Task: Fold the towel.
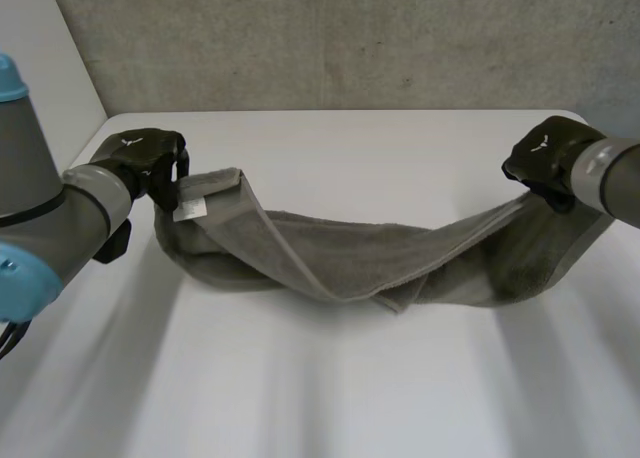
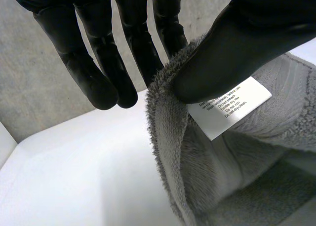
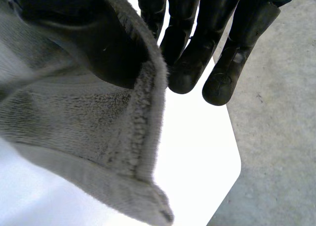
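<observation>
One grey towel (image 1: 340, 263) sags between two hands, with the left hand (image 1: 145, 158) pinching one end and the right hand (image 1: 548, 158) pinching the other. One label (image 2: 229, 106) reads "Do not bleach", "Do not iron".

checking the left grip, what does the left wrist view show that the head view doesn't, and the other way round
Left wrist view: the left hand pinching the towel at its edge between thumb and fingers, beside the label, whose print is legible. Head view: the right hand holding the other end, the middle sagging low over the table. Both: the left hand, towel and label.
</observation>
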Controlling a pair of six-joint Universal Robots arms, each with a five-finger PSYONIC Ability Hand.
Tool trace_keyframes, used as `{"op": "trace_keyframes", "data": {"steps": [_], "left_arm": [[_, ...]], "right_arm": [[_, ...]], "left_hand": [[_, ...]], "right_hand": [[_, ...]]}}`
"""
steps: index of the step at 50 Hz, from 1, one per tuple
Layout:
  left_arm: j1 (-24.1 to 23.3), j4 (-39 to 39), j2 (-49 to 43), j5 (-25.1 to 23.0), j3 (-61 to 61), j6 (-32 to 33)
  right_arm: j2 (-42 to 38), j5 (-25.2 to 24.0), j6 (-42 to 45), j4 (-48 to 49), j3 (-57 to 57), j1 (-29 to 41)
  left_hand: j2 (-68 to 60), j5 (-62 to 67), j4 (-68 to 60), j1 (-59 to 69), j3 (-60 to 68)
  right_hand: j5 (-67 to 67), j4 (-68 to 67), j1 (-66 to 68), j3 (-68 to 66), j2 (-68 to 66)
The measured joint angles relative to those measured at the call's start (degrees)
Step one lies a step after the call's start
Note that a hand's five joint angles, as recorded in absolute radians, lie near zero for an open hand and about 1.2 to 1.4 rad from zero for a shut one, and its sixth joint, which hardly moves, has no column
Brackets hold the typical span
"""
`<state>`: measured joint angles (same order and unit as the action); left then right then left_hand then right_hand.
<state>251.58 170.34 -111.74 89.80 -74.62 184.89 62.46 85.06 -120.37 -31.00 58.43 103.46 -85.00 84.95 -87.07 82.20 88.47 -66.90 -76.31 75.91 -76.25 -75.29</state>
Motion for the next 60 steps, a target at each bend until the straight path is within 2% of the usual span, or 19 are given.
{"op": "trace_keyframes", "data": {"steps": [6,10,11,14,17,19,23,27,32,37,49,60], "left_arm": [[0.0,-0.9,-5.7,0.3,11.7,0.1],[-0.1,-0.2,-8.6,0.3,25.2,-0.4],[-0.1,-0.2,-8.9,0.3,26.6,-0.4],[-0.1,4.9,-9.5,0.0,36.6,-5.2],[0.0,10.2,-9.5,-0.4,43.1,-11.4],[0.1,11.8,-9.7,-0.9,45.3,-14.5],[0.3,11.9,-10.8,-2.2,47.0,-18.1],[0.4,9.0,-12.4,-3.1,43.5,-17.9],[0.5,7.1,-13.3,-4.0,34.1,-14.4],[1.3,11.2,-12.5,-6.2,18.5,-7.4],[4.0,27.0,-7.4,-14.6,-12.1,7.0],[8.3,29.9,-2.5,-19.0,-23.2,15.8]], "right_arm": [[-6.5,1.0,0.1,7.6,-10.8,2.3],[-8.8,2.3,-4.2,24.2,-18.2,5.2],[-9.0,2.4,-4.6,25.9,-18.8,5.5],[-5.1,3.2,-9.4,42.7,-17.8,6.7],[-0.8,3.4,-12.6,52.4,-14.6,7.2],[0.6,3.1,-13.6,53.8,-13.1,7.4],[1.5,1.7,-14.5,49.7,-11.0,7.5],[0.3,-0.7,-14.3,40.3,-9.0,7.2],[-1.1,-3.0,-13.9,31.0,-5.8,7.0],[-1.8,-4.6,-13.5,25.1,1.6,6.7],[-0.3,-5.8,-11.2,24.6,19.6,5.8],[5.3,-5.7,-12.0,26.0,28.3,3.0]], "left_hand": [[0.0,0.0,0.0,0.0,0.1],[0.0,0.0,0.0,0.0,0.1],[0.0,0.0,0.0,0.0,0.1],[0.0,0.0,-0.3,0.0,0.1],[-0.2,0.0,-0.3,0.0,0.1],[-0.2,0.1,-0.3,0.1,0.2],[-0.2,0.3,-0.3,0.1,0.2],[-0.2,0.3,-0.3,0.1,0.2],[-0.2,0.3,-0.3,0.1,0.2],[-0.2,0.3,-0.3,0.1,0.2],[-0.2,0.3,-0.3,0.1,0.3],[-0.2,0.3,-0.3,0.1,0.3]], "right_hand": [[0.0,0.0,0.0,0.0,-0.6],[0.0,0.0,0.0,-0.5,-0.6],[0.0,0.0,0.0,-0.5,-0.6],[0.0,0.0,0.1,-0.5,-1.2],[0.0,0.0,0.1,-0.5,-1.3],[0.0,0.0,0.1,-0.5,-1.3],[0.0,0.0,0.1,-0.5,-1.3],[0.0,0.0,0.1,-0.5,-1.3],[0.0,0.0,0.1,-0.5,-1.3],[0.0,0.0,0.1,-0.5,-1.3],[0.0,0.0,0.1,-0.5,-1.3],[0.0,0.0,0.1,-0.5,-1.3]]}}
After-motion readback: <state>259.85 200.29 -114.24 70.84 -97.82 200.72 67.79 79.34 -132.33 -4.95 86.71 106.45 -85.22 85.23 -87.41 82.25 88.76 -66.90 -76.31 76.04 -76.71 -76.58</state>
